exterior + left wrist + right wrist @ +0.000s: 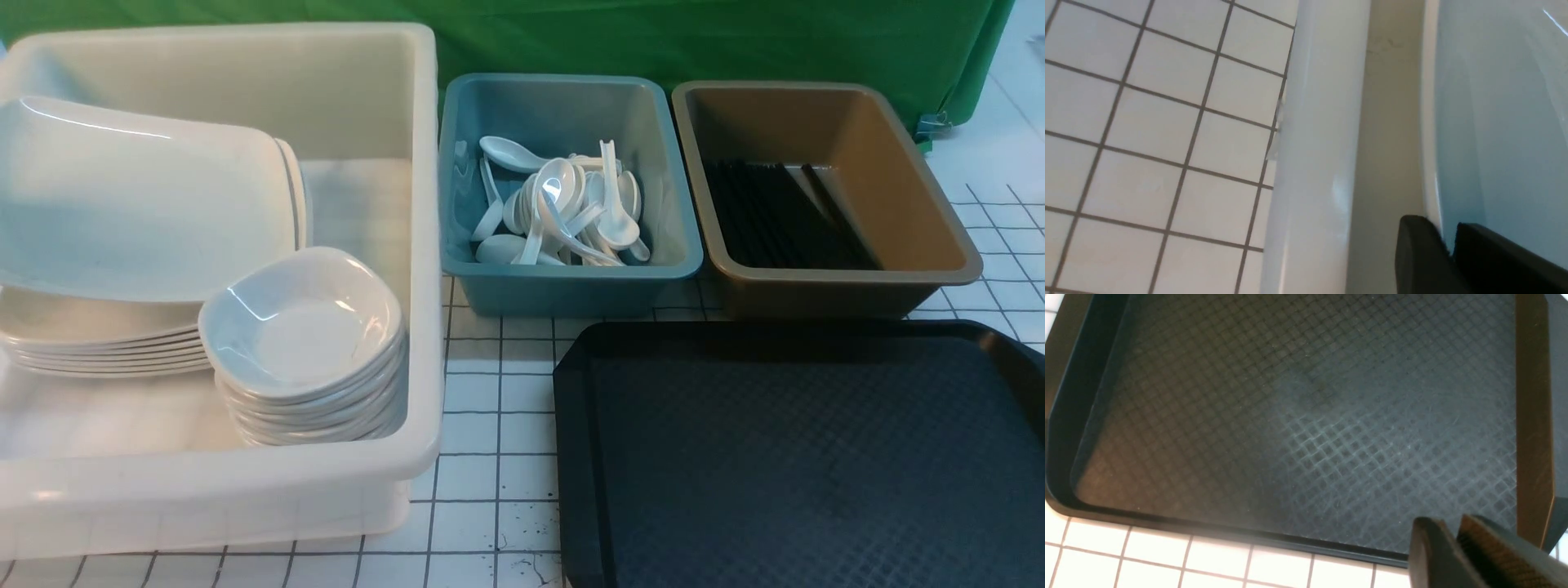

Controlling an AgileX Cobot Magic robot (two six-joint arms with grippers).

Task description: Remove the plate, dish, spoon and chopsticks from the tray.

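Front view, nearest first: the large black rectangular plastic tray [804, 457] with clipped corners and a fine textured surface lies on the white gridded tabletop [490, 425], on the robot's right, with nothing resting on it. Left of it stands a big white plastic tub [392, 122]; inside, a stack of small deep white dishes [306, 347] sits toward the near side, with a tilted large glossy white rounded-square plate [139, 200] leaning over a pile of flat plates behind. Farther back, a teal bin [571, 273] holds a heap of glossy white soup spoons [563, 204], and a brown bin [824, 282] beside it holds thin black chopsticks [775, 216].

Right wrist view: the right gripper [1453, 535] hangs over the tray's rim, fingers slightly parted, empty.

Left wrist view: the left gripper [1451, 237] is beside the tub's rim, its black fingers a narrow slit apart, gripping nothing.
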